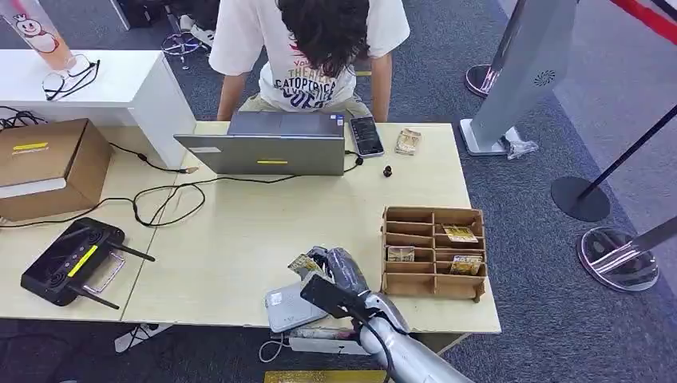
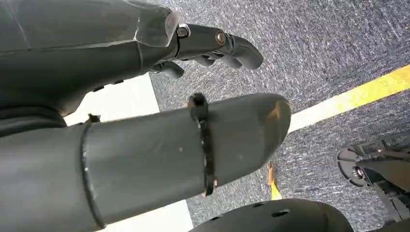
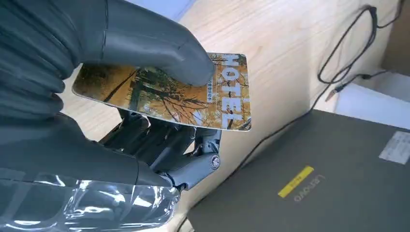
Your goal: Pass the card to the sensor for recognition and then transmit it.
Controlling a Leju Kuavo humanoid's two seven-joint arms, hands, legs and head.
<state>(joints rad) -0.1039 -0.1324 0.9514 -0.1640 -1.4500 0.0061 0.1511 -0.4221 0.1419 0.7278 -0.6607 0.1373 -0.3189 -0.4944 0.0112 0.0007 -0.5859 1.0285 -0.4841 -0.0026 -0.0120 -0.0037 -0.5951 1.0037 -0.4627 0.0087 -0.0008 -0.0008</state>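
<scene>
Closest thing to the head cam was the right arm coming up from about 5 o'clock, with the right hand [image 1: 339,267] hovering over the near edge of the table [image 1: 239,231]. It had the card [image 1: 304,264] pinched: in the right wrist view the thick thumb [image 3: 159,53] was pressing down on top of the card [image 3: 169,94] and the darker fingers [image 3: 193,150] were curled underneath it. Card was an orange, autumn-tree sort of print with big "HOTEL" lettering, held roughly flat, sticking out past the thumb.

Right below the hand, at 6 o'clock on the table edge, sat a flat grey box, presumably the sensor [image 1: 291,307], though I couldn't tell if the card was actually touching it or just above it.

The left hand [image 2: 212,46] was hanging over blue-grey carpet with a yellow line [image 2: 358,94] on it, fingers loosely curled with nothing in them.

Other stuff: a cardboard sorter tray [image 1: 433,254] at 3 o'clock from the hand with a few more cards in its compartments, a grey laptop [image 1: 271,144] at 12 o'clock with a person [image 1: 307,52] sitting behind it, a phone [image 1: 366,136] just beside the laptop, a black controller [image 1: 72,262] at 9 o'clock and a cardboard box [image 1: 48,163] at about 10
</scene>
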